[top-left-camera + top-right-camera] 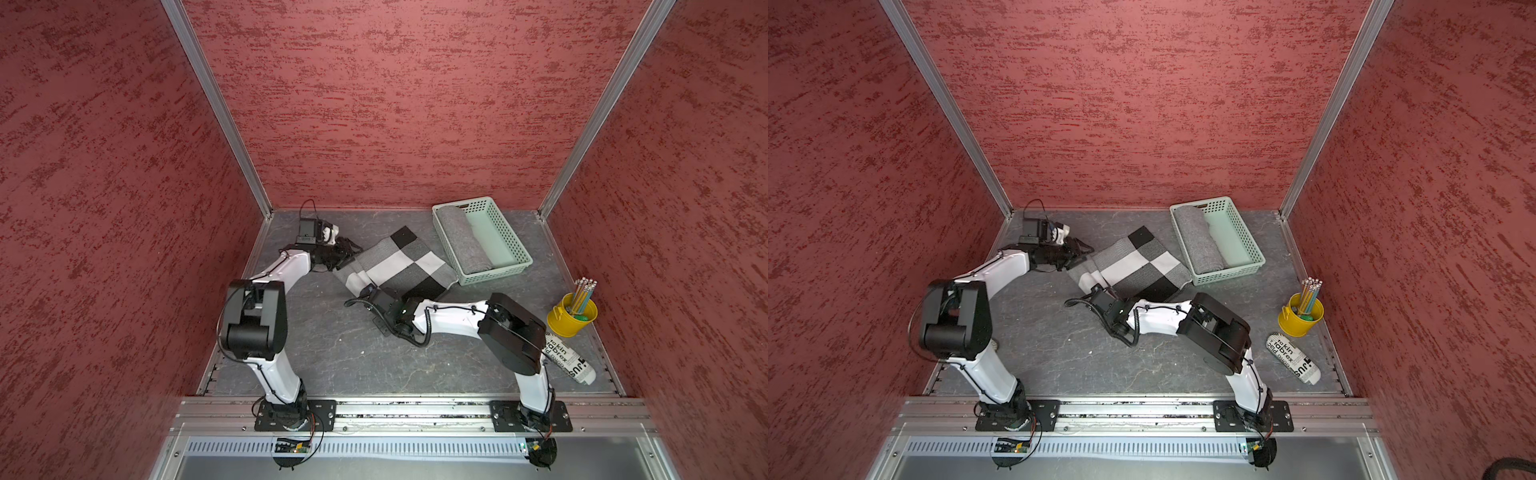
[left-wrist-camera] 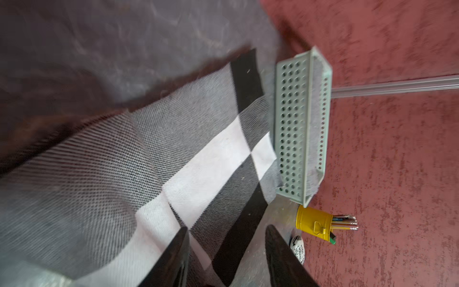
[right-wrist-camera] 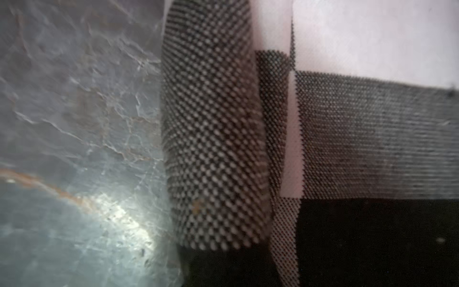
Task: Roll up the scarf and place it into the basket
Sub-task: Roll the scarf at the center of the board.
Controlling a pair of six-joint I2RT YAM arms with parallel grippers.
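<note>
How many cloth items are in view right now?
2: grey roll in the mint basket; checkered scarf on the table beside it, partly rolled. None else visible.

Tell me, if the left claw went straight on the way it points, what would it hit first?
Most likely the checked scarf: it lies ahead of the left gripper, whose jaws stand open. The basket sits farther along that line, beyond the scarf; height above the cloth is unclear.

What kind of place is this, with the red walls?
Probably a robot testing booth, not a home: white-and-black robot arms bolted to a silver metal rail, and red textured walls boxing in a grey stone-look tabletop.
</note>
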